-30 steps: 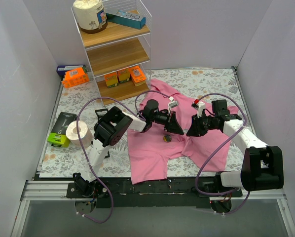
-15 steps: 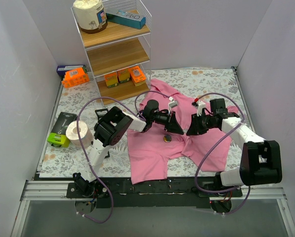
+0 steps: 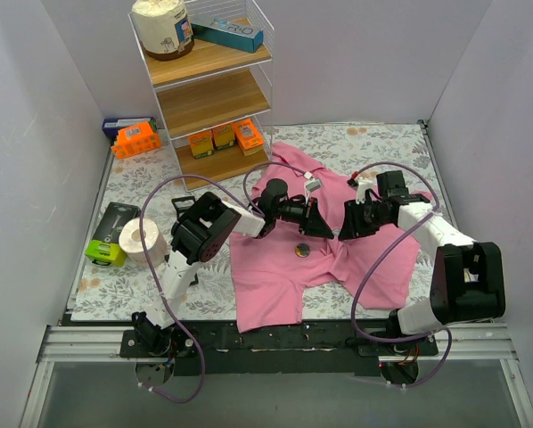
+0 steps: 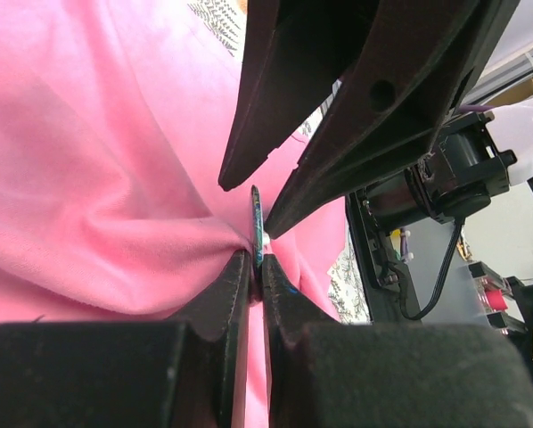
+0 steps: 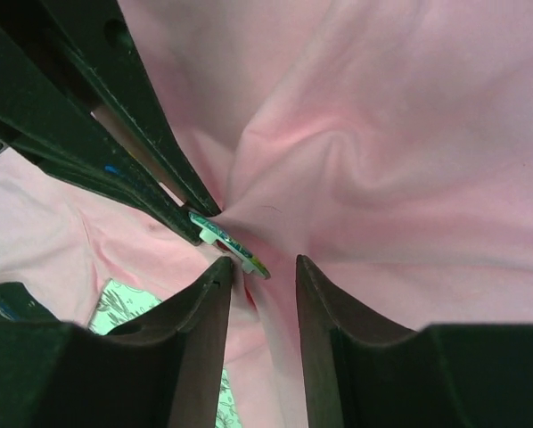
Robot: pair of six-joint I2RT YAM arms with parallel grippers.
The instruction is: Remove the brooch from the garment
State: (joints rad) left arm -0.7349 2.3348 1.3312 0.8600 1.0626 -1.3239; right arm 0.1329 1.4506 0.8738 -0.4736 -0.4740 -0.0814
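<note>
The pink garment (image 3: 275,276) lies crumpled on the floral cloth. My left gripper (image 3: 326,229) is shut on the brooch and a pinch of pink fabric. In the left wrist view the brooch (image 4: 258,218) stands edge-on, a thin disc rising from between my shut fingertips (image 4: 284,303). In the right wrist view the brooch (image 5: 233,241) shows a greenish-white rim, gripped by the left gripper's dark fingers (image 5: 88,116). My right gripper (image 5: 262,260) is open with one fingertip on each side of the brooch. It faces the left gripper tip to tip (image 3: 344,232).
A small dark round spot (image 3: 302,251) sits on the shirt below the grippers. A wooden shelf rack (image 3: 213,89) stands at the back left. A toilet roll (image 3: 143,238), a black and green box (image 3: 110,234) and an orange box (image 3: 137,140) lie at the left.
The right gripper has shifted slightly away from the near edge, still tip to tip with the left. The right wrist has moved a little left and farther back. The left gripper keeps its grip.
</note>
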